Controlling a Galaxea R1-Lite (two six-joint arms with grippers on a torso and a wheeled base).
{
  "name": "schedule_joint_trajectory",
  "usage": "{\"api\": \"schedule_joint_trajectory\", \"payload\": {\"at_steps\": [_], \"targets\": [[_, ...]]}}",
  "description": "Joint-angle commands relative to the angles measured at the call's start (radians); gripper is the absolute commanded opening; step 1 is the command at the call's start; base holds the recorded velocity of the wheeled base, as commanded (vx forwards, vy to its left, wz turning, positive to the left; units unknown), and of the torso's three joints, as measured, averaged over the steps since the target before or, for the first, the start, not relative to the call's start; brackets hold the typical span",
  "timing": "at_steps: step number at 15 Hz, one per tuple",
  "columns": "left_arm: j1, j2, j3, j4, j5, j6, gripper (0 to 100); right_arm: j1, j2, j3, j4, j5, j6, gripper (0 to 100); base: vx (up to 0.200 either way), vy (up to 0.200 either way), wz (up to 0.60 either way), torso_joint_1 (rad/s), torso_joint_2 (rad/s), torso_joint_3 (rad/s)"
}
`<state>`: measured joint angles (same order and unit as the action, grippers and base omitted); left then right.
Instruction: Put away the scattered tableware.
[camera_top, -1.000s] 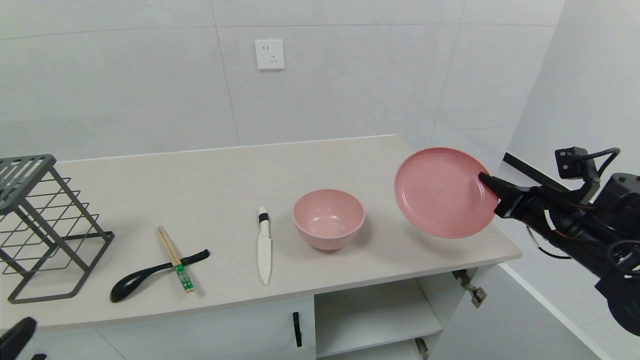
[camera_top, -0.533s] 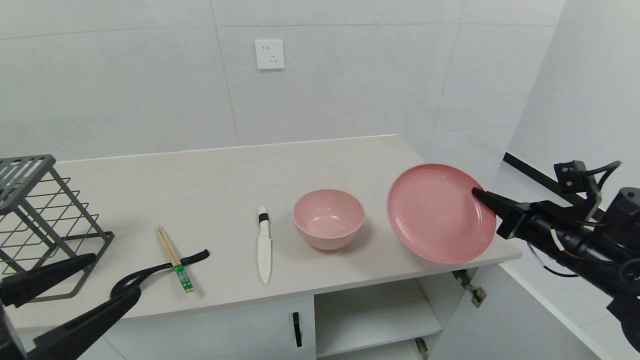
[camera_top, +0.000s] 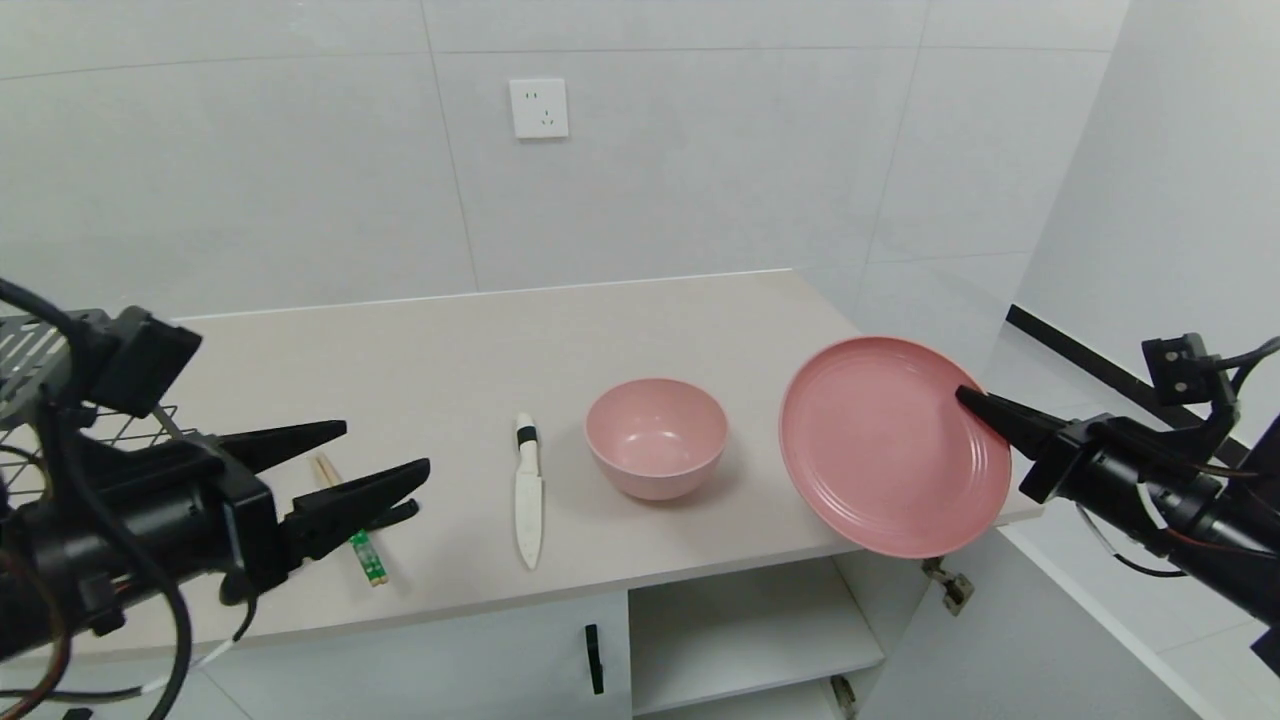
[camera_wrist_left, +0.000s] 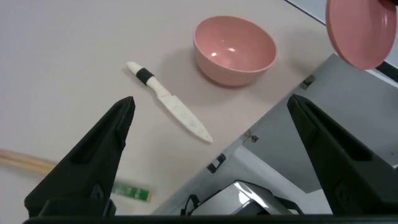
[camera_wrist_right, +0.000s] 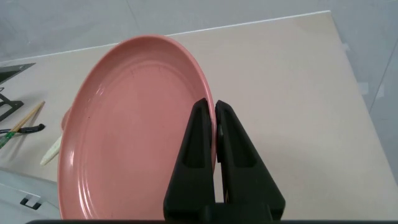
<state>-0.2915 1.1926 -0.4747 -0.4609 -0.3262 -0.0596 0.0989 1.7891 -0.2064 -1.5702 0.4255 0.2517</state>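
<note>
Right claw (camera_top: 966, 397): closed on the far right rim of the pink plate (camera_top: 890, 445), one finger on the upper face and one beneath, as the right wrist view shows (camera_wrist_right: 210, 109).

Pink plate (camera_wrist_right: 137, 124): held off the surface (camera_top: 480, 330) at its right end, tilted with the face turned up and toward the robot. Its lower rim hangs past the front right corner, above the open cupboard shelf (camera_top: 745, 630).

Pink bowl (camera_top: 657, 437): upright on the surface, just left of the plate and apart from it.

White knife (camera_top: 528, 490): flat on the surface left of the bowl, black band at the far end, tip toward the front edge.

Left claw (camera_top: 386, 448): fingers spread wide and gripping nothing, hovering above the left part of the surface, left of the knife. In the left wrist view (camera_wrist_left: 211, 102) the knife (camera_wrist_left: 168, 102) and the bowl (camera_wrist_left: 234, 40) lie between the fingers, farther off.

Chopsticks (camera_top: 366, 556): on the surface under the left claw, largely covered by it.

Black spoon (camera_top: 402, 512): handle tip visible beside the chopsticks.

Grey wire rack (camera_top: 28, 346): far left, behind the left arm.

Wall socket (camera_top: 539, 108): on the tiled wall behind the surface.
</note>
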Motion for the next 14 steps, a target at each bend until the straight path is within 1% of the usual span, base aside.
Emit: {"api": "schedule_joint_trajectory", "payload": {"at_steps": [1, 3, 4, 5, 7, 8, 9, 11, 14], "targets": [[-0.021, 0.165, -0.05, -0.051, 0.004, -0.003, 100, -0.001, -0.01, 0.001, -0.001, -0.001, 0.0, 0, 0.0, 0.0, 0.0, 0.0, 0.0, 0.0], [-0.023, 0.222, -0.07, -0.055, 0.003, -0.009, 100, -0.001, -0.011, -0.001, -0.001, -0.001, 0.0, 0, 0.0, 0.0, 0.0, 0.0, 0.0, 0.0], [-0.025, 0.245, -0.085, -0.055, 0.004, -0.029, 100, -0.001, -0.011, -0.001, -0.001, -0.001, 0.0, 0, 0.0, 0.0, 0.0, 0.0, 0.0, 0.0], [-0.038, 0.289, -0.137, -0.055, 0.004, -0.086, 100, -0.001, -0.011, -0.004, -0.001, -0.001, 0.0, 0, 0.0, 0.0, 0.0, 0.0, 0.0, 0.0], [-0.071, 0.338, -0.193, -0.056, -0.002, -0.172, 100, 0.001, -0.011, -0.005, -0.001, -0.001, 0.0, 0, 0.0, 0.0, 0.0, 0.0, 0.0, 0.0], [-0.075, 0.346, -0.199, -0.056, -0.002, -0.178, 100, -0.001, -0.011, -0.007, -0.001, -0.001, 0.0, 0, 0.0, 0.0, 0.0, 0.0, 0.0, 0.0], [-0.095, 0.414, -0.246, -0.056, 0.003, -0.192, 100, -0.001, -0.011, -0.008, -0.001, -0.001, 0.0, 0, 0.0, 0.0, 0.0, 0.0, 0.0, 0.0], [-0.11, 0.492, -0.3, -0.056, 0.009, -0.192, 100, 0.001, -0.011, -0.01, -0.001, -0.001, 0.0, 0, 0.0, 0.0, 0.0, 0.0, 0.0, 0.0], [-0.113, 0.587, -0.346, -0.058, 0.01, -0.187, 100, 0.001, -0.01, -0.015, -0.001, -0.001, 0.0, 0, 0.0, 0.0, 0.0, 0.0, 0.0, 0.0]]}}
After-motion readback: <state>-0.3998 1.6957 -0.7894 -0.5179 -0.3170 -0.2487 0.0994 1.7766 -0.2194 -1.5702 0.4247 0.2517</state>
